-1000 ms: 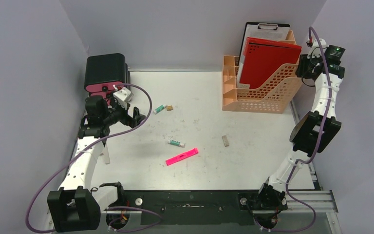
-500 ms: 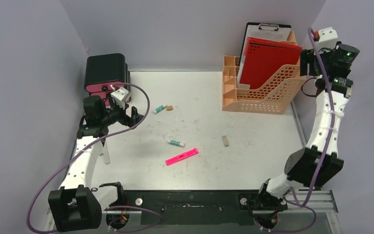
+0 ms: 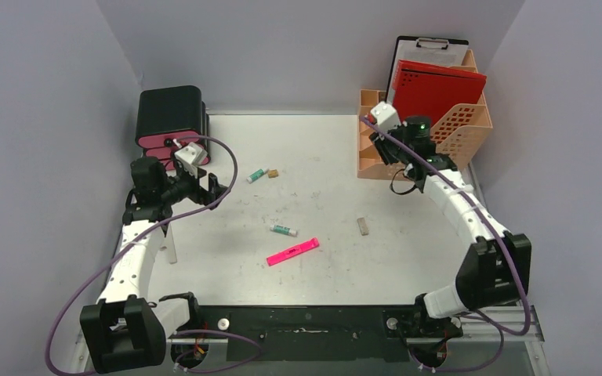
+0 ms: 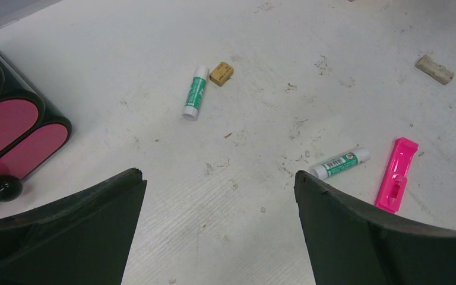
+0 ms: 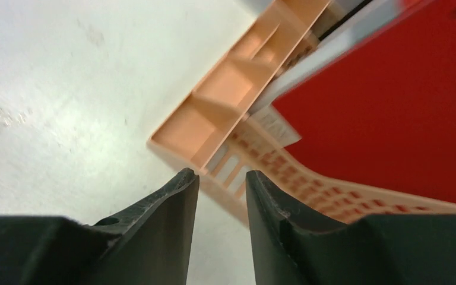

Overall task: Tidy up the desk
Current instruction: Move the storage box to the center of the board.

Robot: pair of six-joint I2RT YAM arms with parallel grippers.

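The white scuffed desk (image 3: 321,149) carries two green-and-white glue sticks (image 3: 284,229) (image 3: 257,175), a pink highlighter (image 3: 292,252), a small brown block (image 3: 273,173) and a beige block (image 3: 363,226). My left gripper (image 3: 212,188) hovers at the left by the drawer box. In its wrist view it (image 4: 219,178) is wide open and empty over bare desk, the glue stick (image 4: 339,163) and highlighter (image 4: 396,182) beyond its right finger. My right gripper (image 3: 382,153) is at the front-left corner of the orange rack. In its wrist view it (image 5: 221,173) has a narrow gap and holds nothing.
The orange perforated file rack (image 3: 470,125) stands at the back right with a red folder (image 3: 439,90) and a clipboard in it. The black drawer box with pink drawers (image 3: 170,113) stands at the back left. Grey walls close in three sides.
My right arm has swung from beside the rack's right side across to the rack's front-left corner. The left gripper has barely shifted. The desk items have not moved.
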